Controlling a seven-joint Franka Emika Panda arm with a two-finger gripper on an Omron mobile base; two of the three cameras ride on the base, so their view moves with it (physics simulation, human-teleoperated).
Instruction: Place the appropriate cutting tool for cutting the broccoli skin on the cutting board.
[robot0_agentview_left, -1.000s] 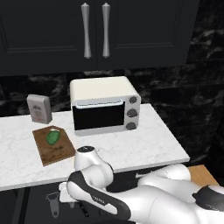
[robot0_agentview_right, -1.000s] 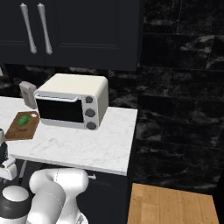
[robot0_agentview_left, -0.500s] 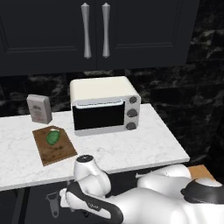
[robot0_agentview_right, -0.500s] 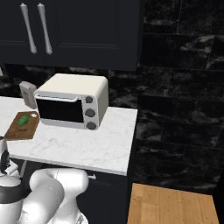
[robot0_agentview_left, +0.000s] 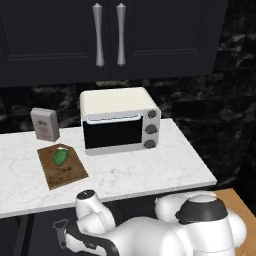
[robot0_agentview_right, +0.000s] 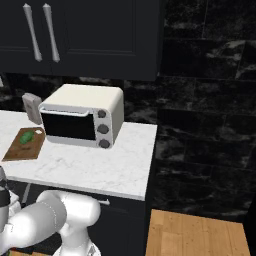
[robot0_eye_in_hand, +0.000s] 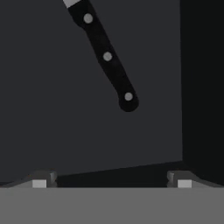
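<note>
Two changes to log since a second ago: the arm has sunk lower in front of the counter (robot0_agentview_left: 150, 170), and the gripper (robot0_eye_in_hand: 111, 180) has come down below its edge.

Noted. State of the jaws?

Spread as wide as they go, one tip at each lower corner of the hand view. Nothing between them, nothing touched.

And the knife (robot0_eye_in_hand: 107, 57)?

Ahead of the hand, flat on a dark surface, lying on a slant. Black handle with three rivets, butt end nearest the tips but well apart from them. Just the start of the grey blade shows at the top edge.

Board (robot0_agentview_left: 67, 175)?

On the counter to the left of the toaster oven (robot0_agentview_left: 117, 125), near the grey box (robot0_agentview_left: 45, 124). The broccoli (robot0_agentview_left: 60, 157) sits on its far half. The near half is bare, so there looks to be room for the knife.

Meaning for the task?

My judgement: the approach is under way, the pick not yet begun. The descent has brought the handle into the hand's sight, but it lies off centre and askew to the jaws. I would expect the hand to need to move forward and turn to straddle the handle before closing.

Risk?

A grab at the very butt could let the long blade tip.
</note>
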